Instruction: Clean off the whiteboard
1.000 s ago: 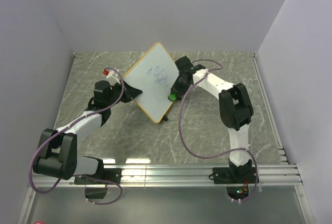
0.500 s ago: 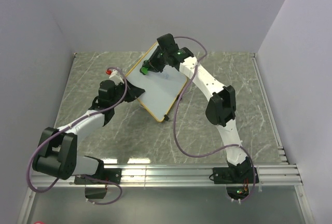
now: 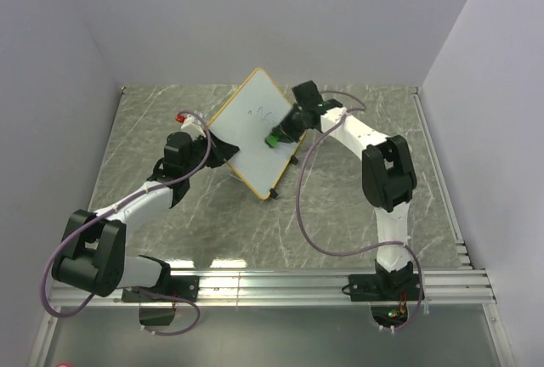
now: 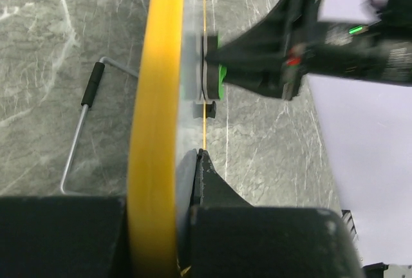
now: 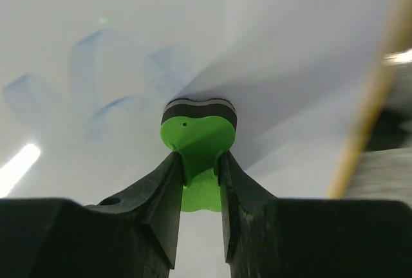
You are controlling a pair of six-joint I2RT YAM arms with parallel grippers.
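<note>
On the gray table [image 3: 153, 121], mid-back, the whiteboard [image 3: 251, 133] stands tilted up. L gripper [image 3: 223, 153] is pinched tight on its orange edge. R gripper [image 5: 201, 162] squeezes the green eraser [image 5: 197, 133], pad pressed on the board by faint blue marks [image 5: 96, 91]. Push too hard & the board may slip or twist. No boxes or bins.

- The left gripper [image 4: 166, 191] has its jaws clamped on the whiteboard [image 4: 156, 98], seen edge-on.
- Ahead and right of the jaws, the right gripper [image 4: 225, 65] presses a green eraser [image 4: 217, 90] against the board's face.
- To the left, the board's wire stand leg sticks out behind it.
</note>
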